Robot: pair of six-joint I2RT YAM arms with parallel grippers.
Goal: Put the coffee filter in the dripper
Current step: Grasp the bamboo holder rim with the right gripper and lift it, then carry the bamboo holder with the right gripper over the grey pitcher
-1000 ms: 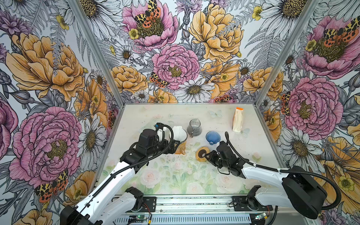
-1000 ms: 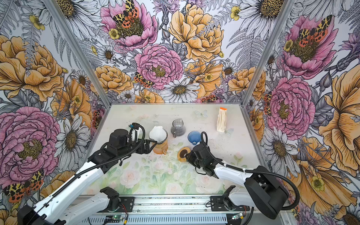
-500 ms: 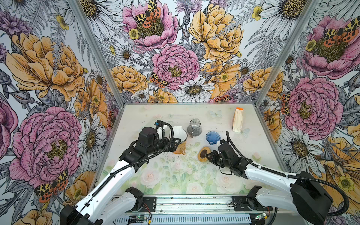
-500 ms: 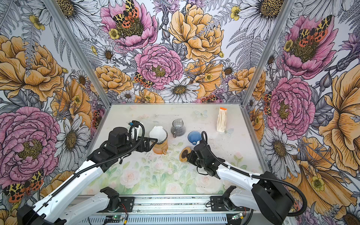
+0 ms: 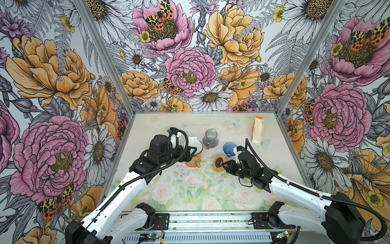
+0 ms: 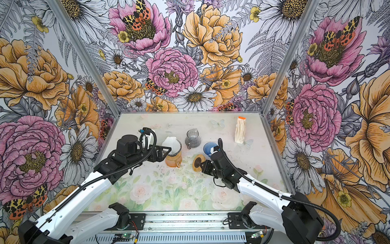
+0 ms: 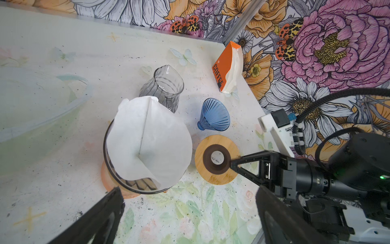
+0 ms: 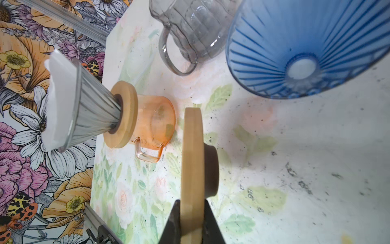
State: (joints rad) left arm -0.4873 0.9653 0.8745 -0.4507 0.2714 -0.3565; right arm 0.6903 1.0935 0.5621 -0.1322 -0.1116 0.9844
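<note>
Coffee filter in dripper, frame centre-left, edge proud. Left tool released: seat gently. Right tool clamps wooden disc.

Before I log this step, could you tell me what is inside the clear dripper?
A white coffee filter sits inside the dripper, poking above its rim. The paper hides the dripper's outlet.

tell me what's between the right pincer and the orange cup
The wooden disc the right pincer grips, then bare table; seen in both top views.
</note>
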